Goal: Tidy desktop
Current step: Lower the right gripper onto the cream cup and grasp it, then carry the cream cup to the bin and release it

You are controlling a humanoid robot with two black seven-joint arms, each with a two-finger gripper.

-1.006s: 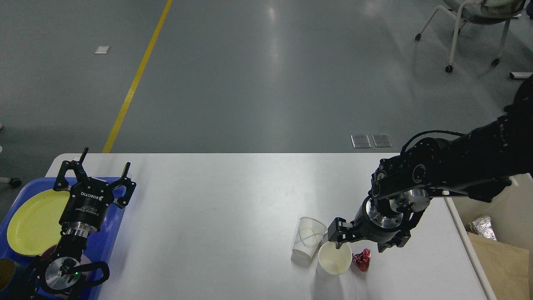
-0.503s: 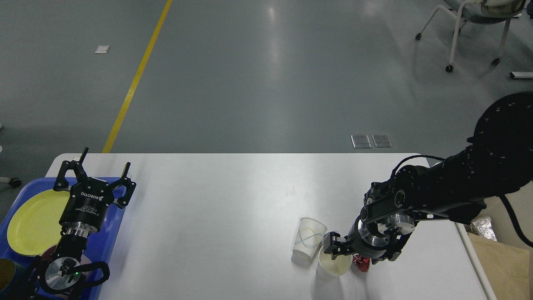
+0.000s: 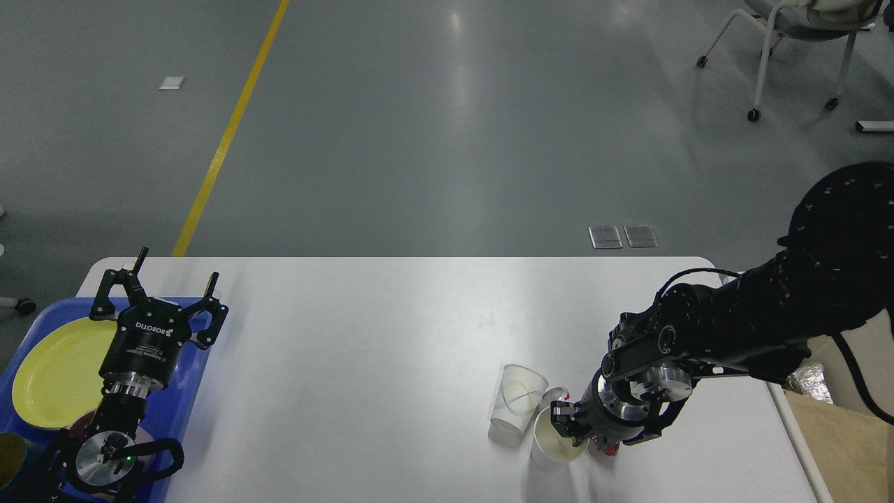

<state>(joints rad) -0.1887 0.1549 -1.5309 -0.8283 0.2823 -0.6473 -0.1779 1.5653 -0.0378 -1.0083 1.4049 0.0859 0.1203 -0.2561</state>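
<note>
Smooth white desktop [image 3: 391,349] lying flat, filling lower middle, rounded corners. Right gripper [image 3: 574,427] leaning down at 5 o'clock over round white paper cup [image 3: 557,442]; finger state hard telling. See-through plastic cup [image 3: 517,399] touching beside. Left gripper [image 3: 159,293] at 9 o'clock spreading fingers wide over blue tray [image 3: 187,391]. Wide bare room between.

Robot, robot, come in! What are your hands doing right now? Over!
Left gripper open, hovering over blue tray. Right gripper down at white paper cup on the desktop, grip unclear. Clear plastic cup crowds it, red wrapper alongside.
</note>
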